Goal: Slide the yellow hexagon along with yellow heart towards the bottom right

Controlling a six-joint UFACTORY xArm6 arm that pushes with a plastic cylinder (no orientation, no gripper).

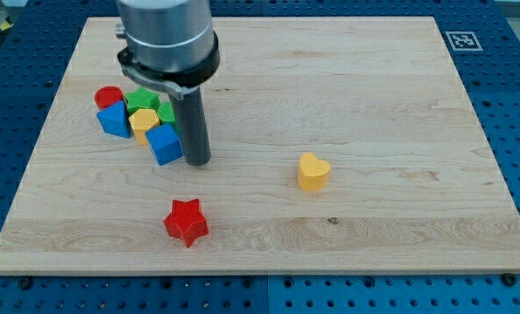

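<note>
- My tip sits down on the counter right now, just beside the right edge of the blue block at the near end of the cluster on the left.
- No pincer on this arm at all, only the dark rod, so there is nothing to call spread or pressed together.
- The yellow hexagon is tucked into that cluster, with the green block just behind it on the far side, the red cylinder and another blue block to its left, and the first blue block near and right of it.
- The yellow heart stands alone, well apart to the right and a little nearer than the cluster.
- A red star lies nearer still, below the cluster, off the straight line between hexagon and heart as far as I can judge.
- My read: the tip is on the wrong side of the hexagon for a push toward the near right.
- To do this well, the tip should come round to the hexagon's far-left face, threading between the green and red pieces.
- The blue block in front looks likely to get swept along, so a slow, centred push is the safer call.
- Aim the hexagon straight at the heart, so both can travel on together.
</note>
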